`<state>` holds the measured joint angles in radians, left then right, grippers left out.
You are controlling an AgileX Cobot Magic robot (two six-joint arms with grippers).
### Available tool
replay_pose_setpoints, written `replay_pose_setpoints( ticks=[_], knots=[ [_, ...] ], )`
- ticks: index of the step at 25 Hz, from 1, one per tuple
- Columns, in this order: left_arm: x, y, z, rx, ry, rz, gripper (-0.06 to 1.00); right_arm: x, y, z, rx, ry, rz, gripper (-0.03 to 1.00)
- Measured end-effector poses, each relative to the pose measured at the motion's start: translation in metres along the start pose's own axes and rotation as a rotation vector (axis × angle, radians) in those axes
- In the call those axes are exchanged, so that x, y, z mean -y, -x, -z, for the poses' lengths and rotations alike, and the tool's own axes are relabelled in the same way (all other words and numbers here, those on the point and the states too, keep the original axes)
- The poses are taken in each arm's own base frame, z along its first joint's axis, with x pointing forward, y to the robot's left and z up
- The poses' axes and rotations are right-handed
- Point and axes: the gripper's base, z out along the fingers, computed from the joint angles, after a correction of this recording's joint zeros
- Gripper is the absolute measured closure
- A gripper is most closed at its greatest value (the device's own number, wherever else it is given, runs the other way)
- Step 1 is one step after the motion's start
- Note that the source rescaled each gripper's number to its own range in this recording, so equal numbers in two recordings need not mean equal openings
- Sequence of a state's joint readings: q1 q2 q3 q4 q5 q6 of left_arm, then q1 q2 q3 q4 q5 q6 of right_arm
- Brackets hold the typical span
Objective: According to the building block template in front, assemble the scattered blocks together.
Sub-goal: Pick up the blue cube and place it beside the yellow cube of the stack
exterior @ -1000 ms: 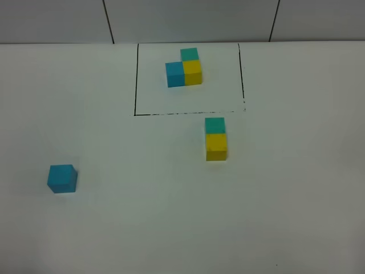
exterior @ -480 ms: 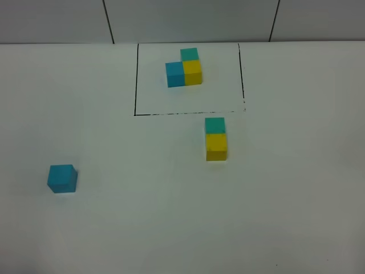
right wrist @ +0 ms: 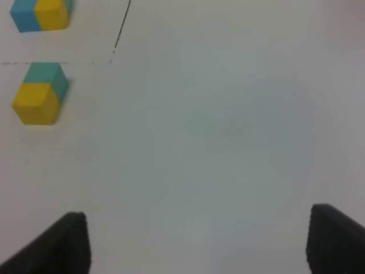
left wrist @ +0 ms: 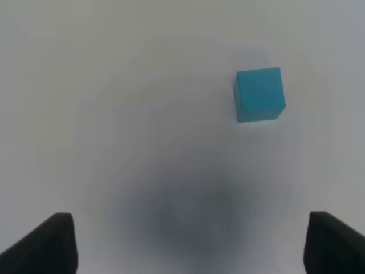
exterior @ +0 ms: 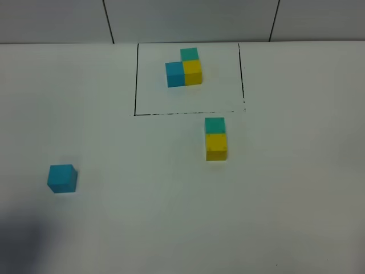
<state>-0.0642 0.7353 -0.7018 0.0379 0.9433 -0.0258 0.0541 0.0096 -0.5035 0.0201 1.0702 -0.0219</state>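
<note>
The building block template sits at the back inside a thin black rectangle: a teal-green, a yellow and a blue cube in an L. In front of the frame a teal-green block touches a yellow block in a line; both also show in the right wrist view, the green one and the yellow one. The sky-blue block lies alone at the left. My left gripper hangs open above the table, short of the blue block. My right gripper is open over bare table, away from the pair.
The white table carries only the blocks and the black frame line. A tiled wall runs behind the table's far edge. A dark shadow lies on the table's lower left corner.
A dark shadow has spread over the table's lower left corner in the exterior view. None of the blocks has moved.
</note>
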Motion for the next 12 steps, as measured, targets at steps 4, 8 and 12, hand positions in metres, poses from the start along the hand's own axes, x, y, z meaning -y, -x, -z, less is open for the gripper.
replay_pose_setpoints(
  ticks=[4, 8, 12],
  knots=[
    [0.005, 0.034, -0.046, -0.172, -0.029, 0.028, -0.06, 0.000, 0.000, 0.000, 0.000, 0.000, 0.000, 0.39],
    [0.011, 0.045, -0.100, -0.315, -0.065, 0.075, -0.05, 0.000, 0.000, 0.000, 0.000, 0.000, 0.000, 0.39],
    [0.014, 0.049, -0.138, -0.377, -0.080, 0.107, -0.05, 0.000, 0.000, 0.000, 0.000, 0.000, 0.000, 0.39]
  ],
)
